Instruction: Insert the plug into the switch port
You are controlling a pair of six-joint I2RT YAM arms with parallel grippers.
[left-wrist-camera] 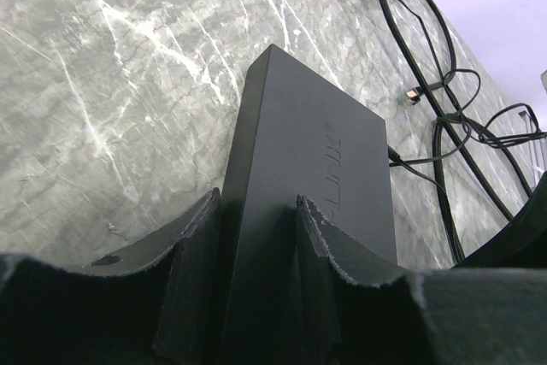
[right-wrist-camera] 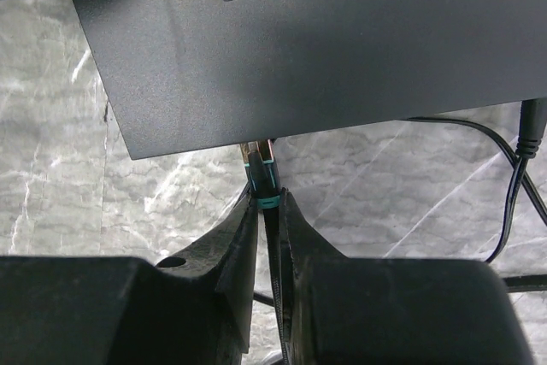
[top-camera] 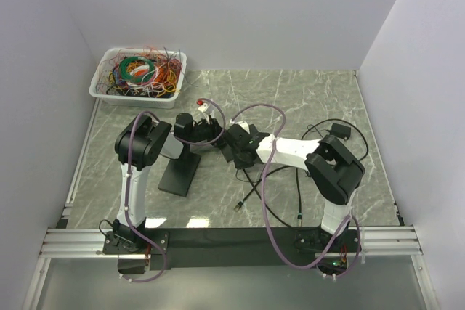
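Note:
The black switch, a flat box with raised lettering, is gripped at its near end between my left gripper's fingers, which are shut on it. In the top view the switch is mostly hidden between the two grippers. My right gripper is shut on the plug, a dark connector with a teal band and a black cable trailing back between the fingers. The plug's tip sits right at the lower edge of the switch; the port itself is hidden. The right gripper is close beside the left one.
A white bin of tangled coloured wires stands at the back left. Black cables loop over the marble table right of centre, with a loose connector and a black power adapter. A small red and white item is part of the left gripper.

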